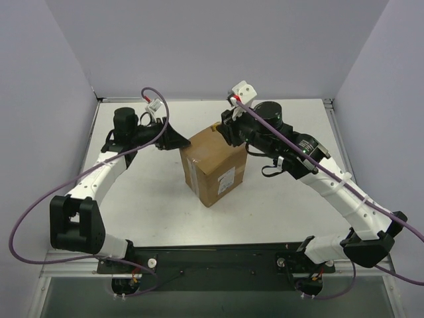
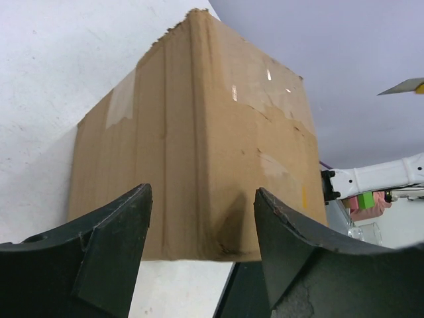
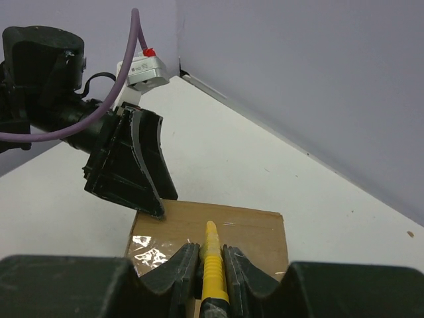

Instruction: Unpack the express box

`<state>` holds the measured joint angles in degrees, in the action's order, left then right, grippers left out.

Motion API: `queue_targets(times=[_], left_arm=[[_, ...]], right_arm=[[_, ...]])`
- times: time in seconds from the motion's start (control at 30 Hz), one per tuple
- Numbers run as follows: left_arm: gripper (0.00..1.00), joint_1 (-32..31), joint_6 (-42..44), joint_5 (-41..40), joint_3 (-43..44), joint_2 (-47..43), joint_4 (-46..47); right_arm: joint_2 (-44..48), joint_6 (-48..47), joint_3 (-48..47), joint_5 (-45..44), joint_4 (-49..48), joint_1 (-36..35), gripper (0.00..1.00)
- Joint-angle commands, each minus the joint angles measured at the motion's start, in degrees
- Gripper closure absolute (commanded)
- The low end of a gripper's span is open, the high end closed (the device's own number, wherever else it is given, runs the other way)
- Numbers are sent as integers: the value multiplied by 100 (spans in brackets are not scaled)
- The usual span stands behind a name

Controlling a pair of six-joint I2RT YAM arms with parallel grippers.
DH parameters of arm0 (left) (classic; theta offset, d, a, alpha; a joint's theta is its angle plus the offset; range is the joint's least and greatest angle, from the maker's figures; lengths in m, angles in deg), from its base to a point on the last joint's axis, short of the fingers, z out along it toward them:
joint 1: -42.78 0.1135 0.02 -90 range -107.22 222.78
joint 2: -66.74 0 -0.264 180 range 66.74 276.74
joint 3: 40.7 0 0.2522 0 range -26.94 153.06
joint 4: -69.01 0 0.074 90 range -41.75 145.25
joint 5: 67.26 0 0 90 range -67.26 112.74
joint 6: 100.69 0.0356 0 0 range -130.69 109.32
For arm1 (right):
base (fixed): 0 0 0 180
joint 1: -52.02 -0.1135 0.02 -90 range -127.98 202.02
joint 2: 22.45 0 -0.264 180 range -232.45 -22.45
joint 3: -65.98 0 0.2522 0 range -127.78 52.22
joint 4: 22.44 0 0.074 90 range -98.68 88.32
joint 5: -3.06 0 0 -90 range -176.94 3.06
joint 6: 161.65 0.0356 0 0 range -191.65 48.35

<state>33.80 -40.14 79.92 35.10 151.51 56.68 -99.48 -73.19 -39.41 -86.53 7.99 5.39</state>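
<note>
Now: knife clamped over box top, left jaws open at box corner

- express box [image 1: 213,158]: stands on the table [image 1: 146,212], roughly centre, between the two arms. It is turned so one vertical edge faces the arm bases. The white label [image 1: 226,179] is on the near right-hand face. The top looks closed, with a patch of clear tape [image 3: 149,248] on it.
- right gripper [image 3: 211,248]: jaws closed tight on the yellow utility knife [image 3: 212,262]. The knife body is sandwiched between the two fingers, nose pointing forward out of the grip. From the wrist view it sits above the box top, about midway across. I can't tell whether the knife touches the cardboard. In the top view, the arm reaches in from the right and the wrist hangs over the far right corner of the box.
- left gripper [image 2: 202,199]: jaws apart, the box's corner between them. Its own camera shows both fingers spread, with a vertical edge of the box framed in the gap. That edge is crumpled at the bottom and ragged at the top. The right wrist view puts one fingertip right at the far left corner of the box top. Contact or a hair off, I can't tell.
- the top view agrees: left gripper just beside the box's upper left side, arm coming in from the left.
</note>
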Motion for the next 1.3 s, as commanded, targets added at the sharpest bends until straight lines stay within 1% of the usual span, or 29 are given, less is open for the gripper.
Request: queue_targets(times=[0.0,0.03,0.07,0.13,0.17,0.2,0.27,0.37,0.43,0.53,0.7,0.83,0.97,1.1,1.27], left_arm=[[27,27,-271,-147,-140,-645,-133],[27,88,-280,-147,-140,-664,-395],[27,106,-315,-112,-140,-672,-381],[27,124,-272,-155,-105,-664,-241],[27,124,-289,-129,-44,-620,-231],[27,132,-298,-77,18,-507,-31],[27,124,-263,-50,124,-401,-2],[27,141,-96,12,317,-207,-90],[28,133,-192,108,309,-84,84],[29,133,-420,222,186,4,419],[32,124,-316,170,63,13,376],[34,124,-96,30,45,-5,147],[35,115,115,-76,45,-31,-38],[36,115,133,-103,10,-31,-73],[36,115,142,-138,-8,-22,-73]], right_arm=[[276,-127,-57,-146,-146,-267,100],[303,-188,22,-172,-172,-320,100],[329,-189,49,-164,-181,-416,100],[391,-101,119,-102,-190,-452,100],[417,30,241,194,-251,-452,100],[443,83,330,301,-295,-461,100],[418,154,435,338,-436,-522,100],[347,128,663,-205,-883,-803,100],[347,84,848,-567,-1338,-1031,100],[277,-39,1130,-787,-1866,-1260,100],[40,-249,1166,-1042,-2176,-1559,100],[-127,-373,1104,-1376,-2185,-1726,100],[-286,-364,946,-1350,-1948,-1735,100],[-417,-364,832,-1429,-1720,-1735,100],[-435,-356,858,-1473,-1711,-1726,100]])
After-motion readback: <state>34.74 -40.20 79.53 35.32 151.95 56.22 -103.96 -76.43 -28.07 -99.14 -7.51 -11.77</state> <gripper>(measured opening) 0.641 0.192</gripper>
